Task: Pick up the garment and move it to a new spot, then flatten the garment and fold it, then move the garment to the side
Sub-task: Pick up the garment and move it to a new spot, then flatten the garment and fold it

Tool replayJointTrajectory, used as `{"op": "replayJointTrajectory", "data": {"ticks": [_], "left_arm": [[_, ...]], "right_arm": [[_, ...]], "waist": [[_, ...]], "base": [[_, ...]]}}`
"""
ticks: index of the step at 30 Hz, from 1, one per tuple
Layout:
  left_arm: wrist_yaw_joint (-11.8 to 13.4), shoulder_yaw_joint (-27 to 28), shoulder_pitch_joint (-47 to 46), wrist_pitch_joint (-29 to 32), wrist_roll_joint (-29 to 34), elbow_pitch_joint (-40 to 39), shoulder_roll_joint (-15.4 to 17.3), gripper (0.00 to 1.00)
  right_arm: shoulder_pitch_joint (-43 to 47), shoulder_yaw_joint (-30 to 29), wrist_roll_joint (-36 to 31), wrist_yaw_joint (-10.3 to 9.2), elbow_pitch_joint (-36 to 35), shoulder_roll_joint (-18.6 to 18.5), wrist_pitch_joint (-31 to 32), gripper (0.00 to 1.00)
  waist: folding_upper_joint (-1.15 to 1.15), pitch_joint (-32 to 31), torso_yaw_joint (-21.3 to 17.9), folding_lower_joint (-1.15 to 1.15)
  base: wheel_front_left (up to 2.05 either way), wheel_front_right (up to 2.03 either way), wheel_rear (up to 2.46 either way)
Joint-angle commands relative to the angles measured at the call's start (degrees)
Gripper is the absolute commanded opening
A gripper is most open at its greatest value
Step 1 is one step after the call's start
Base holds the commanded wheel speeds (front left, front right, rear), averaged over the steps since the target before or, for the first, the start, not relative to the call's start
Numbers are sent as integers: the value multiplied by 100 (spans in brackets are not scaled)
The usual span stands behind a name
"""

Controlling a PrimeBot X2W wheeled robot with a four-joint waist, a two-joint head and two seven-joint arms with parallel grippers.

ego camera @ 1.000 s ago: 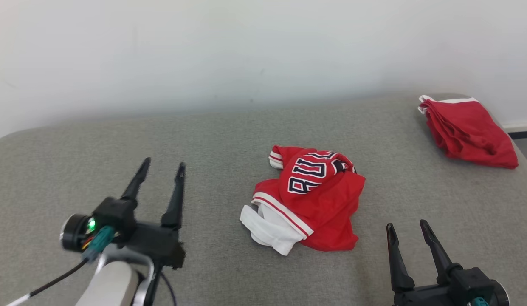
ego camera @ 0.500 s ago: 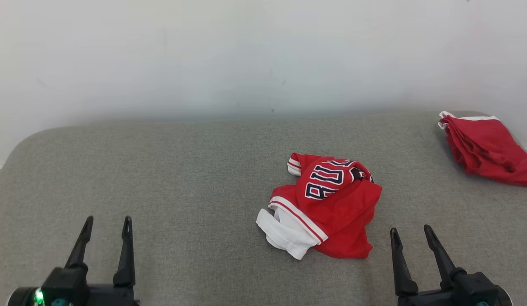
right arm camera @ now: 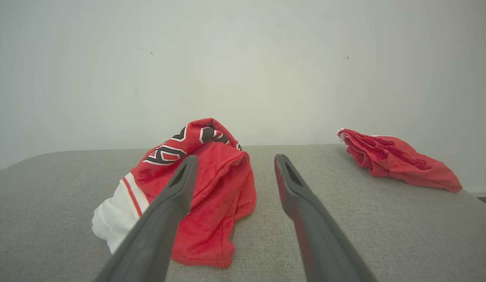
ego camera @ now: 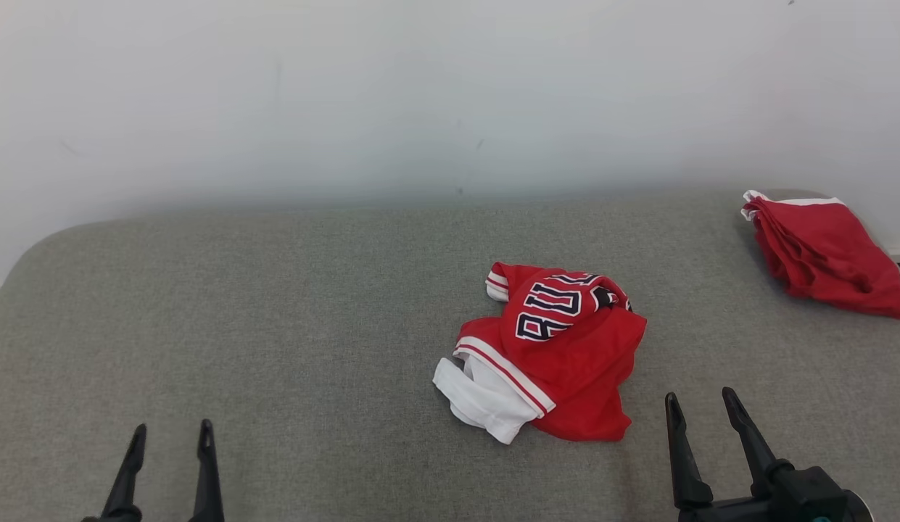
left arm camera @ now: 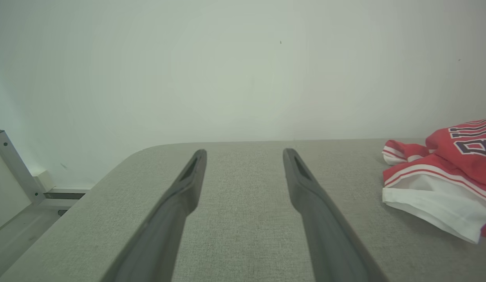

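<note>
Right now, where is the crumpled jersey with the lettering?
In the head view the crumpled jersey lies right of centre on the grey cushion, just ahead and left of the right gripper; a red garment lies far right.

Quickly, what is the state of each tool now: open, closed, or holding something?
Left tool: open, holding nothing.
Right tool: open, holding nothing.
</note>
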Motion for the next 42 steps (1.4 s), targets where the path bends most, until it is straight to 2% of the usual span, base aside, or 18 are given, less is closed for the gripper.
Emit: {"op": "replayJointTrajectory", "data": {"ticks": [1,14,22,42], "left_arm": [[45,75,104,-17,20,-40,-37,100],[-117,507,352,-17,297,-167,-325,100],[-256,580,388,-17,475,-33,-405,100],[-405,743,386,-17,607,142,-559,100]], "right_arm": [[53,9,-23,-14,7,14,-25,100],[64,-13,0,-14,73,15,-25,100],[57,12,29,-14,101,15,-25,100],[88,39,30,-14,104,15,-25,100]], "waist": [[0,-2,-14,0],[0,-14,-12,0],[0,-30,-20,0],[0,-45,-40,0]], "base": [[0,0,0],[0,0,0],[0,0,0],[0,0,0]]}}
